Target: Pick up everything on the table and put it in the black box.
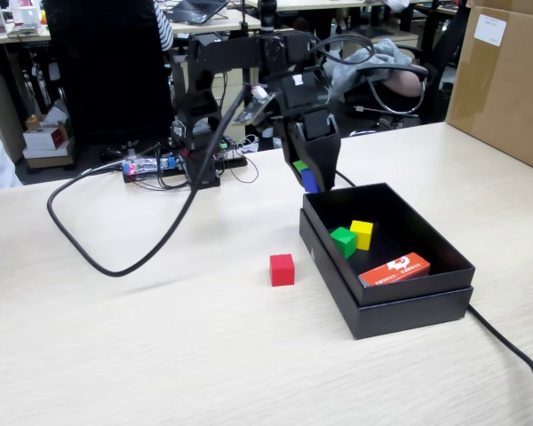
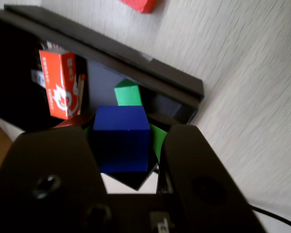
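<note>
- Four cubes were visible in the fixed view: a green cube (image 1: pixel 342 240) and a yellow cube (image 1: pixel 362 233) inside the black box (image 1: pixel 409 306), a red cube (image 1: pixel 282 269) on the surface (image 1: pixel 160 355), and a blue cube (image 1: pixel 310 180) held in the fingers (image 1: pixel 309 177).
- The fingers were closed on the blue cube, which was carried clear of the surface, just above the far left corner of the black box in the fixed view.
- In the wrist view, the blue cube (image 2: pixel 121 138) was clamped on two opposite flat faces, with the box interior directly beyond it.
- An orange-red card pack (image 1: pixel 394 269) was also lying in the box, near its front wall; it was well apart from the green and yellow cubes.
- The red cube was standing alone on the surface, just beside the left wall of the box in the fixed view, and remained to be collected.
- The cubes were judged to be light, rigid and not fragile; the smooth faces could be slippery.
- A grasp across two parallel faces, centred on the cube, was judged most secure; a grasp across edges or corners would be likely to twist the cube out.
- The box was judged light enough to shift if its rim were struck during release.
</note>
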Controlling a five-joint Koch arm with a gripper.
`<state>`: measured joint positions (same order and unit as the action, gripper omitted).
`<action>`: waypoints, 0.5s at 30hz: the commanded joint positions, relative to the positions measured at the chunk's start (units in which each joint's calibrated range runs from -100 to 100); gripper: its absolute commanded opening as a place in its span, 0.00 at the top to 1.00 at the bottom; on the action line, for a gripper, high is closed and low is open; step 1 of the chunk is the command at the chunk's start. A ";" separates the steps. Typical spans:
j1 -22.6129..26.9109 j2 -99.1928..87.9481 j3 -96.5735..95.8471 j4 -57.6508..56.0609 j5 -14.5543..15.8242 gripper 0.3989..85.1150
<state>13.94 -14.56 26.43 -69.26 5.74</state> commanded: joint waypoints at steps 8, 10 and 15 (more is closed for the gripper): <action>3.61 17.37 14.92 -0.16 0.68 0.99; 3.76 20.59 16.73 -0.16 0.68 0.99; 3.76 27.70 18.45 -0.07 1.12 0.99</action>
<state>17.46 13.92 40.85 -69.26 6.52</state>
